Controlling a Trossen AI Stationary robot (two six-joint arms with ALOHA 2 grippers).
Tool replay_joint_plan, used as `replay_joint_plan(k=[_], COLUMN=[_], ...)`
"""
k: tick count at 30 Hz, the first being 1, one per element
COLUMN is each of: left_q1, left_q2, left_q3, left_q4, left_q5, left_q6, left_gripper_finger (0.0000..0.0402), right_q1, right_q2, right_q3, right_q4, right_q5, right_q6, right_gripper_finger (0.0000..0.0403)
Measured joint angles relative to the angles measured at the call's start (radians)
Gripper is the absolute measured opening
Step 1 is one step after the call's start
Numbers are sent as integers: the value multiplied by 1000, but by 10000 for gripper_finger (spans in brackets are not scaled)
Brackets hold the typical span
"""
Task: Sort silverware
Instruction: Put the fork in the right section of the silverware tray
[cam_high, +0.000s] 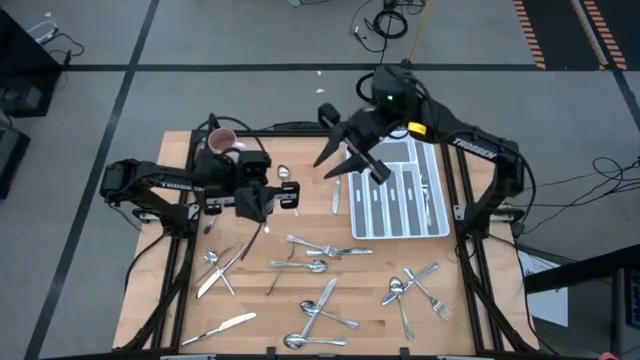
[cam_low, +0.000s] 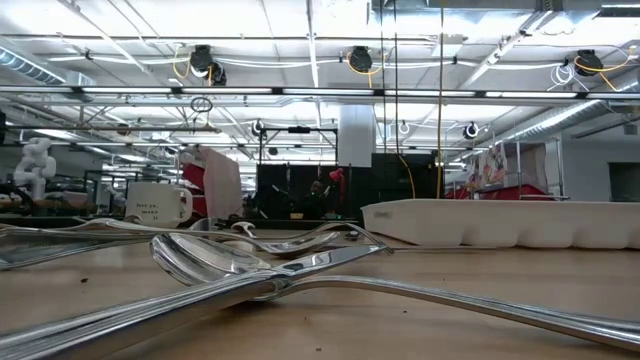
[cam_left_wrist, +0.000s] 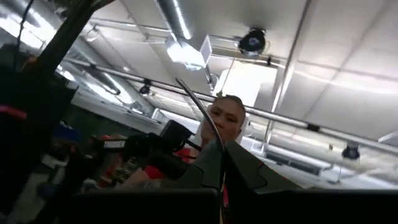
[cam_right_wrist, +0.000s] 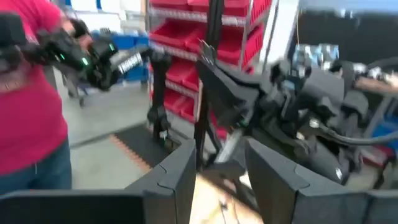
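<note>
- Progress: the white tray holds a few sorted pieces; most of the silverware lies scattered on the wooden table, unsorted.
- My left gripper, raised near the mug, pinches one slim piece, long axis running straight out from my fingertips.
- My right gripper hovers at the tray's far end, jaws spread, empty.
</note>
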Motion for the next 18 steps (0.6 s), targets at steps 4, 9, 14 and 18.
replay_joint_plan(k=[4, 9, 14, 18], left_q1=[11, 22, 30, 39], left_q2=[1, 31, 109, 167], left_q3=[0, 0, 0, 0], left_q4=[-49, -49, 51, 139], left_q5=[-2, -2, -2, -14], left_q6=[-94, -172, -262, -324], left_gripper_finger=[6, 6, 6, 6], right_q1=[27, 58, 91, 106], right_q2=[31, 19, -20, -23], right_q3=[105, 151, 154, 154], right_q4=[-209, -348, -355, -358], right_q5=[104, 170, 246, 248], right_q6=[-118, -266, -313, -309], right_gripper_finger=[130, 130, 130, 130])
